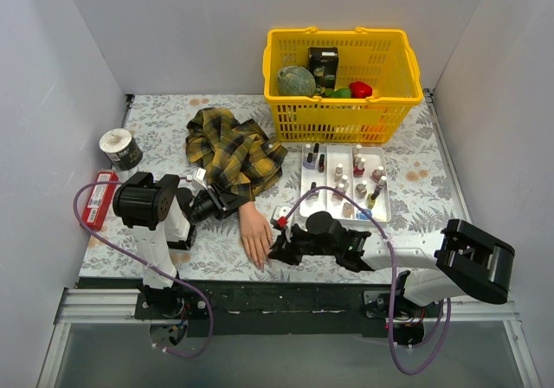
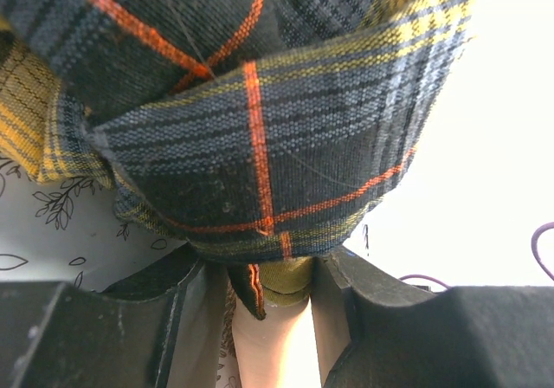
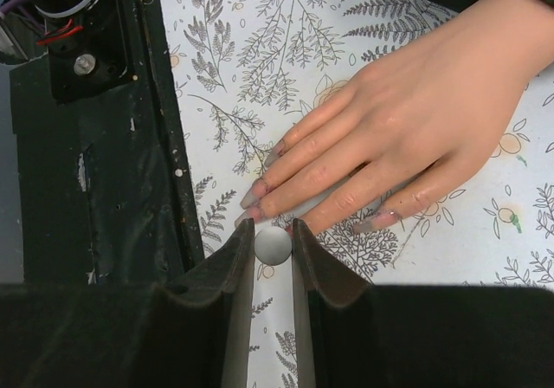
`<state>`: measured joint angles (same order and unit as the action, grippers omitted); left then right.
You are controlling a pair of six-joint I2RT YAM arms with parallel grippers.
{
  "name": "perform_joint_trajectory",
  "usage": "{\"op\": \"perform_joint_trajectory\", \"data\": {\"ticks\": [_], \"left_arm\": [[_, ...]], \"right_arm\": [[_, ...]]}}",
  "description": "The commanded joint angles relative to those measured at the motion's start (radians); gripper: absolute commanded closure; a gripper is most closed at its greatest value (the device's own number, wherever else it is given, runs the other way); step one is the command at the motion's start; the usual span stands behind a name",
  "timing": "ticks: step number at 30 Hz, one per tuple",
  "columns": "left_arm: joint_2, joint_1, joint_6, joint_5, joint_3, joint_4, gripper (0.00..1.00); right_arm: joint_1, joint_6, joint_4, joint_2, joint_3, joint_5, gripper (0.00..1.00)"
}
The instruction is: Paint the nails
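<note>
The peach mannequin hand (image 1: 255,232) lies palm down on the floral cloth, its plaid sleeve (image 1: 229,150) bunched behind it. My left gripper (image 1: 227,204) is shut on its wrist; in the left wrist view the jaws (image 2: 268,275) press the peach wrist just below the sleeve (image 2: 260,128). My right gripper (image 1: 275,249) is at the fingertips. In the right wrist view it (image 3: 273,228) is shut on a grey round-ended brush cap (image 3: 273,243) whose shaft points in among the fingers (image 3: 407,119). The long nails (image 3: 251,193) look greyish-pink, with smears on the fingertips.
A white tray (image 1: 381,210) with several polish bottles stands right of the hand. A red cable plug on my right gripper's camera shows beside the hand. A yellow basket (image 1: 338,102) is at the back, a tape roll (image 1: 121,148) at the left. The black table edge (image 3: 86,189) is close to the fingertips.
</note>
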<state>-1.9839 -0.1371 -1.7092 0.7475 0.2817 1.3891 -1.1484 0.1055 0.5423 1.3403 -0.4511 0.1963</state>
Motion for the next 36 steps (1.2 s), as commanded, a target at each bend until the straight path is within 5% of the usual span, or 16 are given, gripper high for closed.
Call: {"op": "perform_joint_trajectory", "data": {"ticks": [1,36], "left_arm": [[-0.009,-0.009,0.106,-0.002,-0.030,0.034,0.78],[0.003,-0.009,0.111,-0.002,-0.033,0.034,0.79]], "right_arm": [[-0.010,-0.024,0.013,0.016,-0.058,-0.024,0.99],[-0.016,-0.035,-0.033,0.068,-0.093,-0.058,0.99]]}}
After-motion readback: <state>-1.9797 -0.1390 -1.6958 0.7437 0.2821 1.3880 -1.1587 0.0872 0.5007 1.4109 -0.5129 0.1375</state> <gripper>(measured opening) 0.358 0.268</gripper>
